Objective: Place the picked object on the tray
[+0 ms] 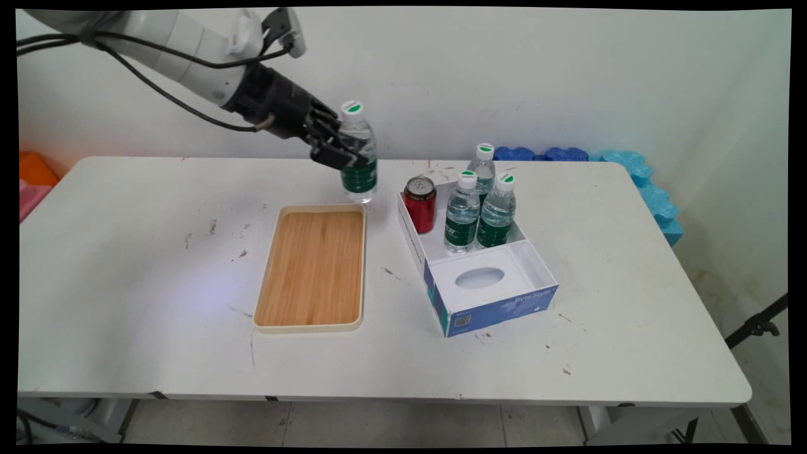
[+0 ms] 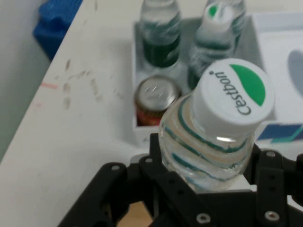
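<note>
A clear water bottle (image 1: pixel 358 151) with a green label and a white cap (image 2: pixel 235 98) is held in my gripper (image 1: pixel 340 150), which is shut on its body. It hangs well above the table beyond the far edge of the wooden tray (image 1: pixel 313 267). In the hand view the bottle (image 2: pixel 208 146) sits between the black fingers (image 2: pixel 156 156), cap toward the camera. To the right stands an open white and blue box (image 1: pixel 485 287) holding a red can (image 1: pixel 420 203) and three more water bottles (image 1: pixel 462 214).
Blue foam pieces (image 1: pixel 637 170) lie at the table's far right corner. Orange and pink items (image 1: pixel 31 180) sit past the left edge. The white box (image 2: pixel 142 132) with the can (image 2: pixel 154 101) lies ahead of the hand.
</note>
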